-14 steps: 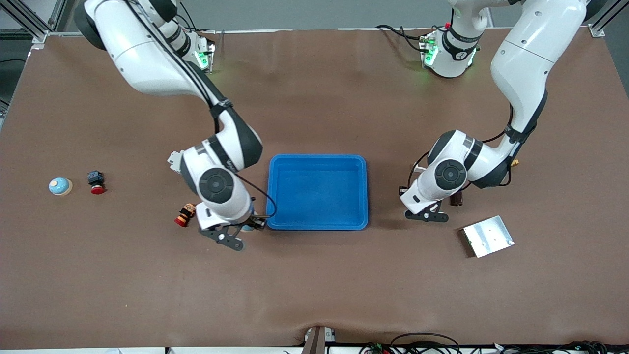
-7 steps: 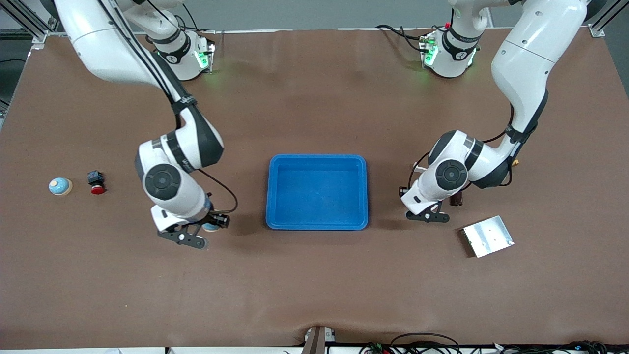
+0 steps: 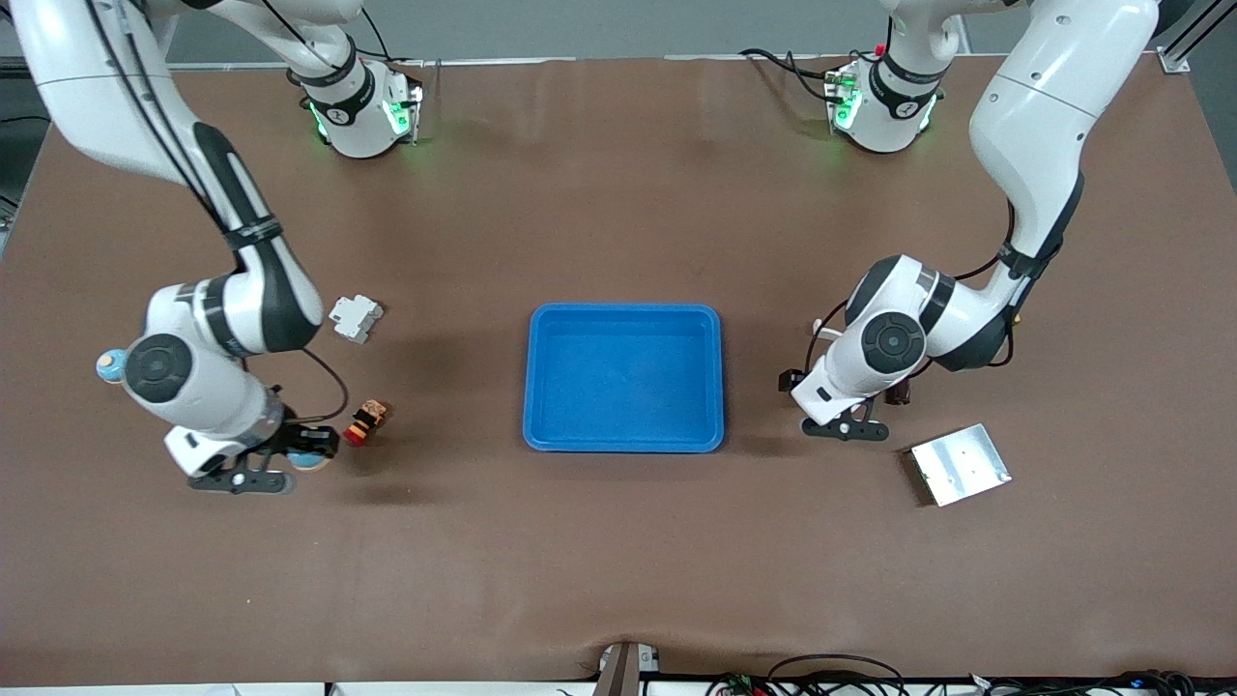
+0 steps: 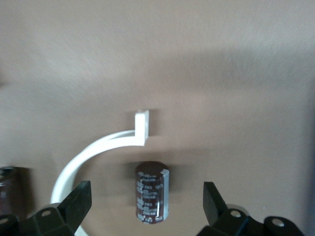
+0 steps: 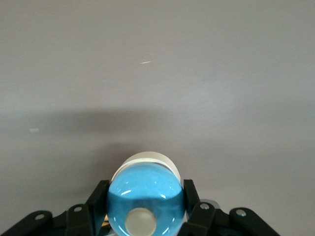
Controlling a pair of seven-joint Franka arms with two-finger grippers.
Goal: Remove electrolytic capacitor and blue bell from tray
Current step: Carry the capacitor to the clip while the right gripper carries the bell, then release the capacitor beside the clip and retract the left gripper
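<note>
Right claw (image 3: 253, 473), gripping bell (image 5: 145, 197), has moved away from tray (image 3: 717, 377).

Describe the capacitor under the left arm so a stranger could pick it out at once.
Start at the blue tray in the middle of the table and go toward the left arm's end. The left end effector hangs open there, and on the brown mat between its fingers lies the capacitor. It is a small dark brown cylinder with a pale printed stripe, unlike the curved white plastic strip beside it.
</note>
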